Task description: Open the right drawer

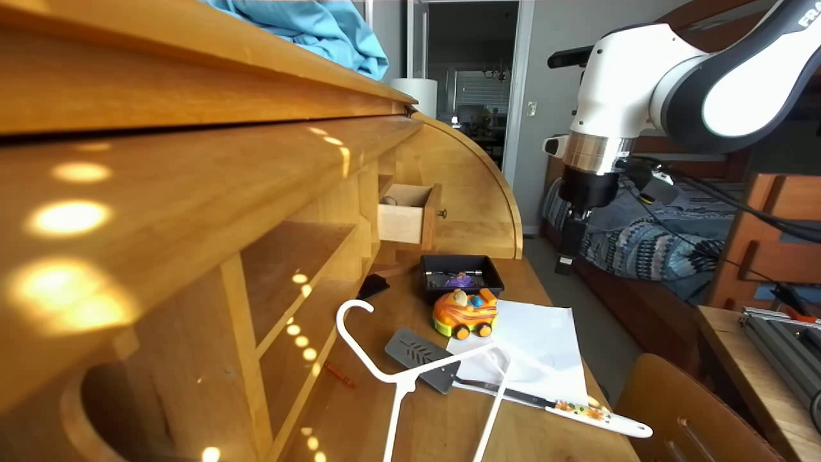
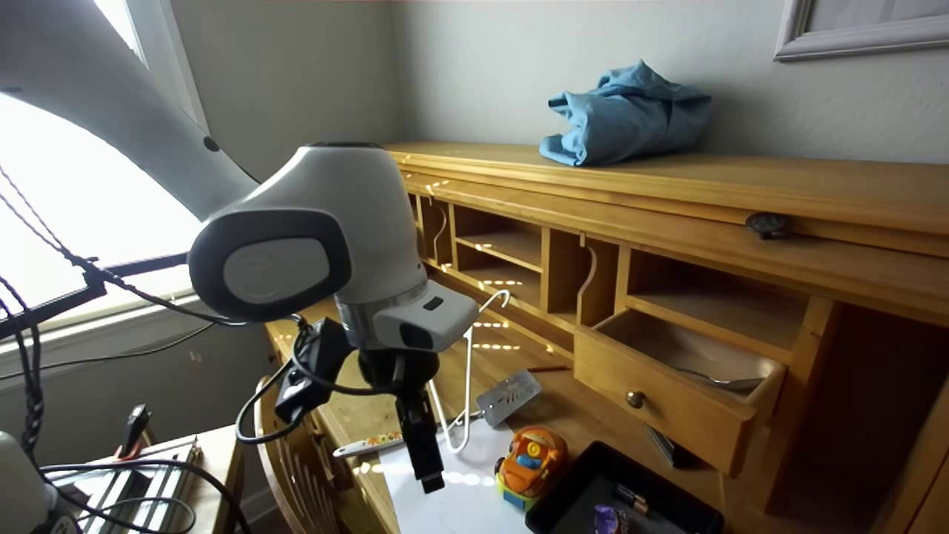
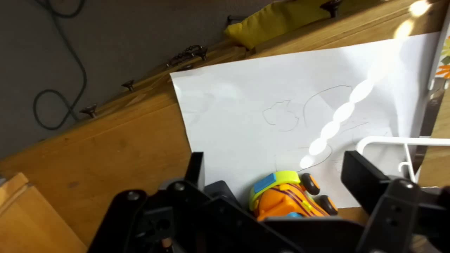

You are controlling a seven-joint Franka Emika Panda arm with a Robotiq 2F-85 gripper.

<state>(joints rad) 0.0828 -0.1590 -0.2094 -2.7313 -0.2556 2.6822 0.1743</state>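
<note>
The right drawer (image 1: 431, 218) is a small honey-wood box with a plain front and a round dark knob (image 2: 635, 399). It stands pulled out from the desk's cubbies, and its open top shows in both exterior views (image 2: 667, 397). A metal utensil (image 2: 719, 381) lies inside it. My gripper (image 1: 564, 264) hangs pointing down, apart from the drawer, near the desk's front edge; in an exterior view it shows in front of the white paper (image 2: 432, 482). In the wrist view its fingers (image 3: 274, 158) are wide apart with nothing held between them.
On the desk are an orange toy car (image 1: 465, 314), a black tray (image 2: 660, 480), white paper (image 1: 545, 333), a spatula (image 1: 423, 359) and a white hanger (image 1: 404, 378). A wooden chair (image 1: 693, 410) stands at the desk's front. Blue cloth (image 2: 630, 119) lies on the desk top.
</note>
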